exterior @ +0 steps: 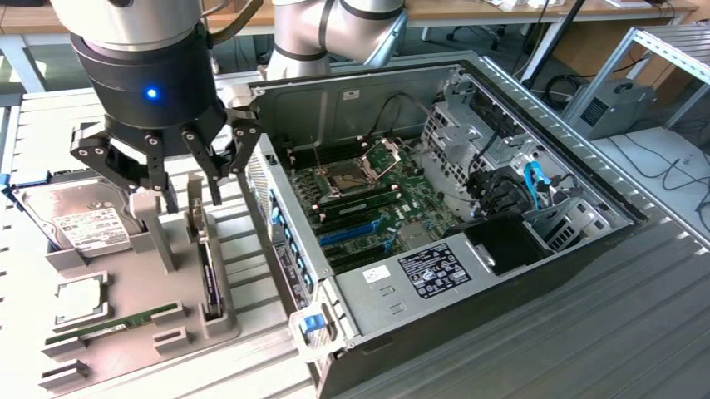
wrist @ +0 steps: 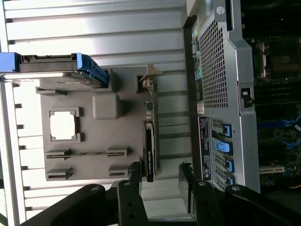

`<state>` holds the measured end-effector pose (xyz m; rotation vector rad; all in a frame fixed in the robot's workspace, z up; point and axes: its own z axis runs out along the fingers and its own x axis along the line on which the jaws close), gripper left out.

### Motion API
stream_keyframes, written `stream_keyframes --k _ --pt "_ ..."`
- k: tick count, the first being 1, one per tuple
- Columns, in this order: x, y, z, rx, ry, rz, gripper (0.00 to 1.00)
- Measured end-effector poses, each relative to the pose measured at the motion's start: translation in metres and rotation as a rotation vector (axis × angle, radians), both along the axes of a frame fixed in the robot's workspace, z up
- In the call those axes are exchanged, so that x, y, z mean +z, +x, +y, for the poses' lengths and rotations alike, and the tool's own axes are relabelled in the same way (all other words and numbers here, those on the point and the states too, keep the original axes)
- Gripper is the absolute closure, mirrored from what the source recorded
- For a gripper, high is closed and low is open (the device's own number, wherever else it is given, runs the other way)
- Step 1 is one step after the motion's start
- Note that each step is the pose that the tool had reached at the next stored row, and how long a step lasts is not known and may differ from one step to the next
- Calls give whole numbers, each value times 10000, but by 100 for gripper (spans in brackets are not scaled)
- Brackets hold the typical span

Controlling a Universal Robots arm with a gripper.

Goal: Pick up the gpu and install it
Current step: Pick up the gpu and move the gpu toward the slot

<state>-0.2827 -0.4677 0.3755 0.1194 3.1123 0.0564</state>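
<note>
Currently at pick step. Hovering w/ gripper (exterior: 189,195) spread wide, empty, over gpu (exterior: 208,278) standing on edge in grey fixture tray (exterior: 125,283) beside PC case (exterior: 377,291). Prob. calls for centring jaws astride card's top edge before closing.

The gpu (exterior: 206,278) is seen as black, with a pale metal end. The holder tray (exterior: 128,278) is plain grey. The memory stick (exterior: 116,322) is green, and the hard drive (exterior: 78,218) is silver with a white label. The gripper (exterior: 189,195) is black, and a blue light (exterior: 152,93) is lit on the dark wrist. The motherboard (exterior: 416,208) is dark green, with blue slots (exterior: 349,231).
</note>
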Motion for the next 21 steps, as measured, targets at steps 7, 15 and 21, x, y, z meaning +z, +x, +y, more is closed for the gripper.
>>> stream_keyframes --k 7,15,21 --pt "-363 0 -10 -5 -2 1 55" --pt "-496 0 -11 -5 -3 1 55" --pt "-528 0 -11 -5 -3 1 55"
